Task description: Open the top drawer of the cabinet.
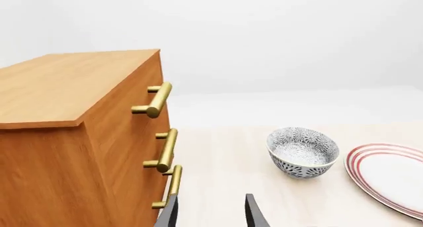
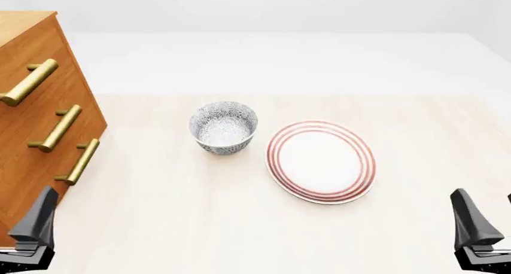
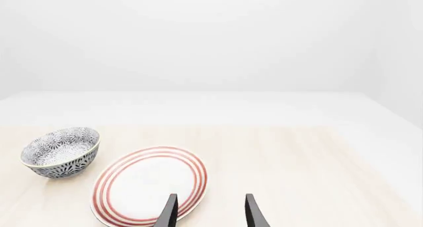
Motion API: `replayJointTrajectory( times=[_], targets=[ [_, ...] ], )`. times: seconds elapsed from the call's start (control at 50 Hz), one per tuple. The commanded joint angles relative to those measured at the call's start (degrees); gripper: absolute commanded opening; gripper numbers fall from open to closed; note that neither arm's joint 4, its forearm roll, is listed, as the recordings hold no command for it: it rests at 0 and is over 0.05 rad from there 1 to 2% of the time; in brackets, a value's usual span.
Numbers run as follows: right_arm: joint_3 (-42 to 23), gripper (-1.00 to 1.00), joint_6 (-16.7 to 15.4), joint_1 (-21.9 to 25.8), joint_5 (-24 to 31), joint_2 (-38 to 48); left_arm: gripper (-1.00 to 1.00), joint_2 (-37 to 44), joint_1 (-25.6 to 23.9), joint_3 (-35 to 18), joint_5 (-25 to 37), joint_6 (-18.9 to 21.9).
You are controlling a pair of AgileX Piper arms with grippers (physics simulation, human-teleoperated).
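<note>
cabinet: you have the cabinet (image 2: 36, 124) at about 9 o'clock in the front view, standing on the table (image 2: 239, 226), well apart from the patterned bowl (image 2: 224, 127) and striped plate (image 2: 321, 160)
top drawer: the top drawer (image 1: 142, 90) looks flush and not yet pulled; it sits highest of three
handling: judge it stiff and fairly heavy, sliding straight out; the wood front gives you no purchase
grip point: take the brass bar handle (image 1: 157, 99) mid-length, jaws across the bar; smooth metal may slip
left gripper: your left gripper (image 1: 210, 213) is spread apart, holding nothing, low near the bottom handle, touching none that you can see
right gripper: your right gripper (image 3: 210, 212) is likewise parted and empty, well off to the plate's lower right at 5 o'clock
</note>
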Motion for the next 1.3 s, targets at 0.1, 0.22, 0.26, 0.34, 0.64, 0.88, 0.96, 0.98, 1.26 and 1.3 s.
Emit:
replayJointTrajectory(
  times=[0.1, 0.22, 0.26, 0.34, 0.64, 0.88, 0.96, 0.98, 1.26, 1.3],
  targets=[
    [0.03, 1.00, -0.02, 0.00, -0.16, 0.14, 1.00, 2.18, -1.04, -4.35, 2.76, 8.33],
    [0.05, 1.00, -0.02, 0.01, -0.27, 0.23, 1.00, 4.03, -0.42, -6.23, 3.43, 11.01],
    [0.05, 1.00, -0.02, 0.01, -0.29, 0.24, 1.00, 5.28, -0.33, -6.64, 2.94, 12.20],
    [0.06, 1.00, -0.03, 0.01, -0.30, 0.24, 1.00, 7.30, -1.54, -7.68, 2.19, 13.88],
    [0.08, 1.00, -0.02, 0.01, -0.33, 0.26, 1.00, 15.13, -3.24, -10.86, 0.14, 24.30],
    [0.09, 1.00, -0.02, 0.01, -0.34, 0.27, 1.00, 16.28, -2.05, -13.46, 2.77, 32.63],
    [0.09, 1.00, -0.04, 0.01, -0.34, 0.25, 1.00, 17.47, -1.48, -13.49, 2.03, 35.48],
    [0.09, 1.00, -0.03, 0.01, -0.34, 0.24, 1.00, 17.80, -1.43, -13.77, 1.94, 35.72],
    [0.09, 1.00, -0.01, 0.01, -0.34, 0.26, 1.00, 21.91, 1.01, -12.63, -2.66, 48.46],
    [0.09, 1.00, -0.03, 0.02, -0.34, 0.26, 1.00, 22.41, 0.84, -13.74, -2.40, 48.33]
  ],
)
